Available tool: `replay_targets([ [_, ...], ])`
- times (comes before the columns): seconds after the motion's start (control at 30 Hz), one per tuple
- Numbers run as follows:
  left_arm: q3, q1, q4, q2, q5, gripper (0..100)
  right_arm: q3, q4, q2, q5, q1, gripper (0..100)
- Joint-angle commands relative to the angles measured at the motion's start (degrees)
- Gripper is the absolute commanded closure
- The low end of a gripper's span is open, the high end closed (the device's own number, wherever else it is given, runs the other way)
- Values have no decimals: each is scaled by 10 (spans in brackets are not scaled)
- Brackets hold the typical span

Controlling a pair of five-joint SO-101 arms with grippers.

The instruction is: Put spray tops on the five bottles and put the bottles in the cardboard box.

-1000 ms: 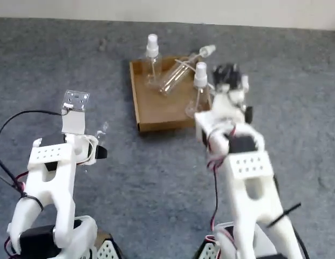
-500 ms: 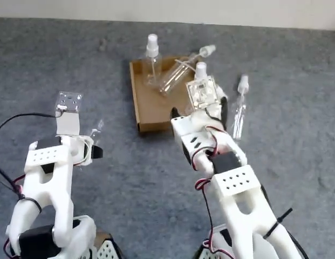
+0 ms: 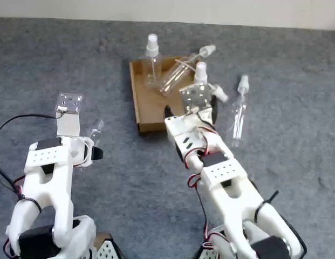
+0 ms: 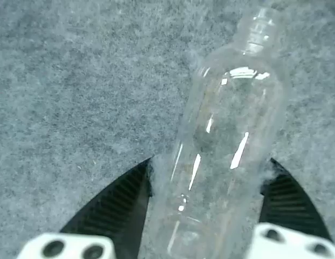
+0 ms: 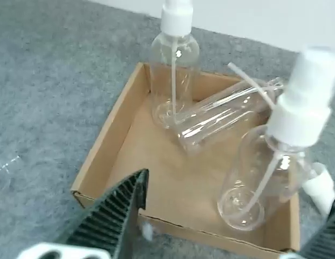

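Five clear bottles are in sight, and three of them are inside the cardboard box [image 3: 135,100]. One standing bottle [image 3: 152,65] is in the far corner of the box, with a white spray top [image 3: 152,42] on it. One lying bottle [image 3: 178,74] rests tilted beside it; its top points over the far right edge of the box. A third bottle [image 5: 259,172] stands at the right side of the box, near the front wall, and it also has a top with its thin tube going down inside.

A fourth bottle [image 3: 238,114] lies on the grey surface [image 3: 296,81] to the right of the box, apart from it, with its top on.

A fifth bottle [image 4: 226,135] has no top; its threaded neck is bare. The left hand [image 4: 210,170] is clamped on this bottle, with one dark finger on each side of the body. It is to the left of the box, well apart from it, just above the surface.

The right hand [image 5: 240,191] is over the front right part of the box. Its fingers are wide apart and they hold nothing.
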Motion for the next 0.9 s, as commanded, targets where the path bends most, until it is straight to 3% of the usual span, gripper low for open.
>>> replay_targets([
  [0.0, -2, -6, -10, -12, 2, 736, -5, -40, 25, -1, -8, 584],
  [0.43, 3, -5, -10, -12, 2, 736, -10, -118, 89, -1, 9, 584],
  [0.87, 5, -5, -9, -12, 2, 736, -46, -117, 97, -1, 29, 617],
])
